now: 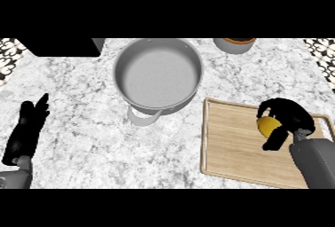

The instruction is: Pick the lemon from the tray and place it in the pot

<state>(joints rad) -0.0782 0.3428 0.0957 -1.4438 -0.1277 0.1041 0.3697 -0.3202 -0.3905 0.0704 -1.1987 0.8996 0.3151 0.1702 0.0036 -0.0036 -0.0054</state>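
The right robot hand [288, 116] has its fingers curled round the lemon [267, 126] above the tray [229, 146] at the frame's right. The pot [158, 73] lies up and left. The left robot hand [29, 128] rests open at the left edge.

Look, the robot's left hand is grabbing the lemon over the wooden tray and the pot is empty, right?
Not quite. The head view shows the right hand curled round the lemon over the wooden tray; the left hand rests open at the view's left. The pot is empty, yes.
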